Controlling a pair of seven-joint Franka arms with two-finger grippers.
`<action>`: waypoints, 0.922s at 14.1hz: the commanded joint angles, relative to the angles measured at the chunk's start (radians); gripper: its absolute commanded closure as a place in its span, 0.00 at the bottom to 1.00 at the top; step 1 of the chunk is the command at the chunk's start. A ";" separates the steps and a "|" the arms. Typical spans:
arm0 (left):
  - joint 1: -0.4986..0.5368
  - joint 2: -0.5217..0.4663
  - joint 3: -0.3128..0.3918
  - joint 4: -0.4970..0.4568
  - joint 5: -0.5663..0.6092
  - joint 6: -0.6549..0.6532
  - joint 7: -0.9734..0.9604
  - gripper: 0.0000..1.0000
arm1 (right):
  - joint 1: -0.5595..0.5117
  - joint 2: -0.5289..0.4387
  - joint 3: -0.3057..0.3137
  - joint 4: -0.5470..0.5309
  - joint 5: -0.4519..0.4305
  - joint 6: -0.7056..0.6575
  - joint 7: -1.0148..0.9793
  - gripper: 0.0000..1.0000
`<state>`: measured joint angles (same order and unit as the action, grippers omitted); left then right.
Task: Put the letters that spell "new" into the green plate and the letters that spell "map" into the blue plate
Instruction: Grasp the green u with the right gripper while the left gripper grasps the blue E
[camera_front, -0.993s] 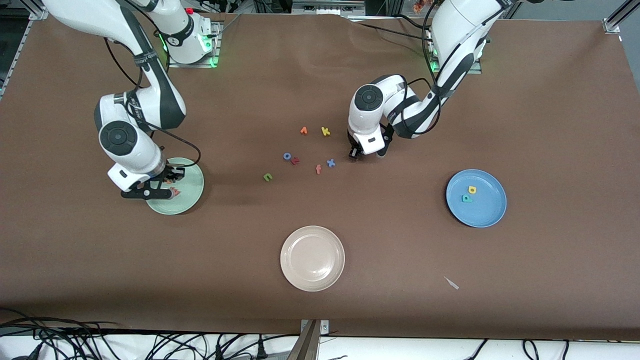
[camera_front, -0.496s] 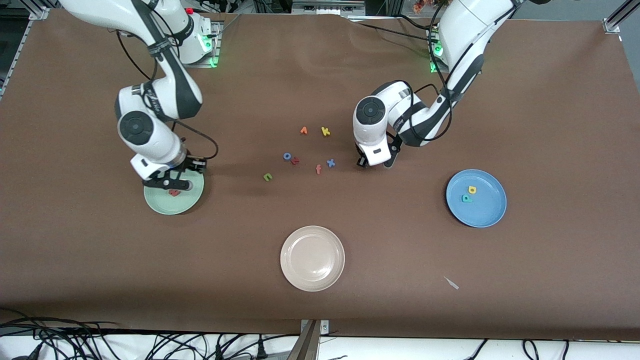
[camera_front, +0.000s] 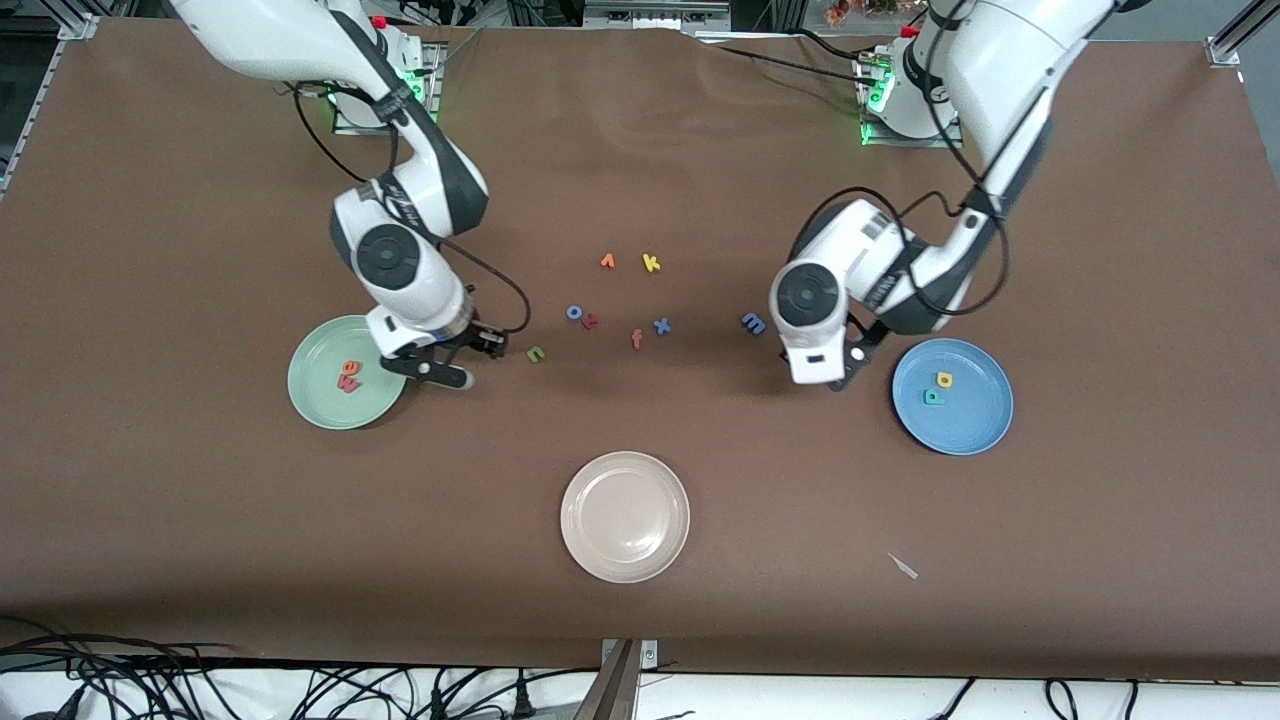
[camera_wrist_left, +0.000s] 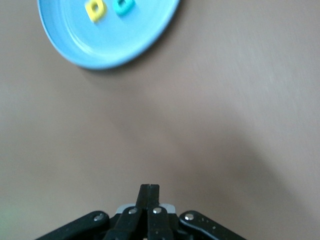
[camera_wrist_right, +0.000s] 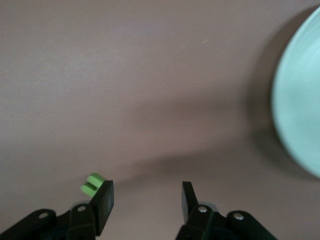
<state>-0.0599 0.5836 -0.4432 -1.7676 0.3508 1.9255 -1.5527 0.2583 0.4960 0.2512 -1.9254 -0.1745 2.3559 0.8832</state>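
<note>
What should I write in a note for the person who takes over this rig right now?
Left gripper: shut, empty, over bare table beside the blue plate.
Right gripper: open, empty, over the table between the green plate and the n.
Done: e and w lie in the green plate; a and p lie in the blue plate.
Left: the n, still on the table, goes to the green plate; the m, on the table toward the left arm's end of the letter cluster, goes to the blue plate.
</note>
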 joint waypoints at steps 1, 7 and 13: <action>0.002 0.010 -0.009 0.020 -0.030 -0.028 0.025 1.00 | 0.064 0.081 -0.001 0.081 -0.060 -0.001 0.156 0.37; -0.006 0.010 -0.081 0.002 -0.078 0.084 0.065 0.28 | 0.091 0.119 -0.012 0.091 -0.062 0.059 0.247 0.37; -0.011 -0.092 -0.123 -0.267 -0.066 0.421 0.056 0.14 | 0.154 0.156 -0.072 0.075 -0.068 0.132 0.296 0.33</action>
<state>-0.0829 0.5837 -0.5674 -1.8963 0.2896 2.2405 -1.5154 0.3726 0.6347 0.2123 -1.8567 -0.2201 2.4638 1.1397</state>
